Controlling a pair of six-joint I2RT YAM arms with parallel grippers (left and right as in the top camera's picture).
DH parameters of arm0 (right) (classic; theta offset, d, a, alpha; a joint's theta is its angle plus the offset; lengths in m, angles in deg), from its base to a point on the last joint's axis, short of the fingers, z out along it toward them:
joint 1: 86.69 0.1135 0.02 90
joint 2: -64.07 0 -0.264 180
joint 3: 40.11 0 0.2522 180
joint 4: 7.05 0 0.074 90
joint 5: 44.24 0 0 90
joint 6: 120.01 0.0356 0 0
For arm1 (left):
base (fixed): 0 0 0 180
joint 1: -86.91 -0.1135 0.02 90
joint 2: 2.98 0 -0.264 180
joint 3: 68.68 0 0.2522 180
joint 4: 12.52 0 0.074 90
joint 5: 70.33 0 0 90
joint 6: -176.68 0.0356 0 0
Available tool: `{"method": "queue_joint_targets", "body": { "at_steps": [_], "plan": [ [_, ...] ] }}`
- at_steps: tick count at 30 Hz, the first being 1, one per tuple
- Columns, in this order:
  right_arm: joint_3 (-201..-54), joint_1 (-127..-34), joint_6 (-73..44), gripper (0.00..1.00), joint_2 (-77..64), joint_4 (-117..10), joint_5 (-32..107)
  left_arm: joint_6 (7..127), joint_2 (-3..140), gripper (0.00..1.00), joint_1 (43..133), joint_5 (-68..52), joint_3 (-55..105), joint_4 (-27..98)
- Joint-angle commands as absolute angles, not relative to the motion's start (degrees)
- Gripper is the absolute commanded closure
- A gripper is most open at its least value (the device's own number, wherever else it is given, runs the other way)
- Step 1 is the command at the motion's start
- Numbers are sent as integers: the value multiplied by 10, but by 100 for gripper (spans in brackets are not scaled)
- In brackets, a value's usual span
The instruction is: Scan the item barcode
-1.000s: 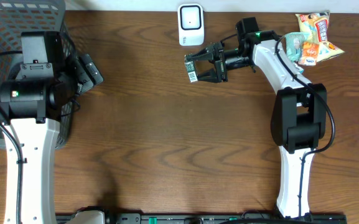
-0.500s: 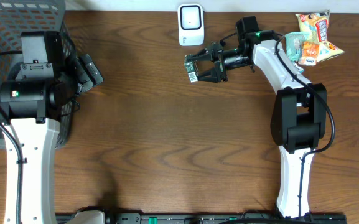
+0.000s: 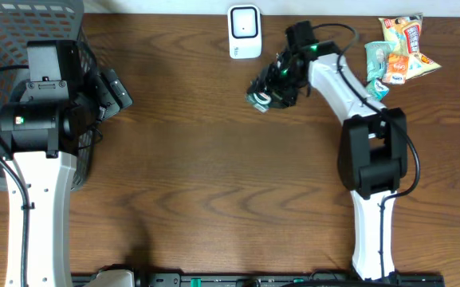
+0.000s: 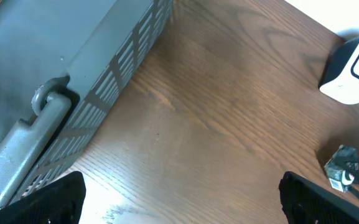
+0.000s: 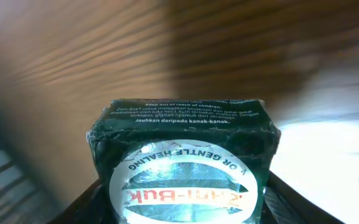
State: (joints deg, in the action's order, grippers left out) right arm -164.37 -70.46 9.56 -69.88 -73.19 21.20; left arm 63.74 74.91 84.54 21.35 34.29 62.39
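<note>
The right pincer [image 3: 269,89] pinches a small dark green Zam-Buk box [image 5: 182,134] between its fingers, the round silver label turned to the wrist camera. The box sits near the far edge of the bench [image 3: 214,175], just beside the white scanner [image 3: 245,32] but apart from it. The left pincer [image 3: 115,89] is spread wide and holds nothing, next to the grey basket [image 3: 6,32] at the far left corner. Snack packets [image 3: 401,46] lie in the far right corner
</note>
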Motion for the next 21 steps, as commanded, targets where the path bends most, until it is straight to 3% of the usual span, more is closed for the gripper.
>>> {"method": "queue_joint_targets", "body": {
  "at_steps": [1,9,21],
  "plan": [
    [-1641,-657,43,50,-675,-745,492,632,746,2,843,217,343,625],
    [-1641,-575,-7,46,-675,-678,721,632,746,2,843,217,343,625],
    [-1641,-568,-135,48,-675,-427,801,632,746,2,843,217,343,625]
  ]
}}
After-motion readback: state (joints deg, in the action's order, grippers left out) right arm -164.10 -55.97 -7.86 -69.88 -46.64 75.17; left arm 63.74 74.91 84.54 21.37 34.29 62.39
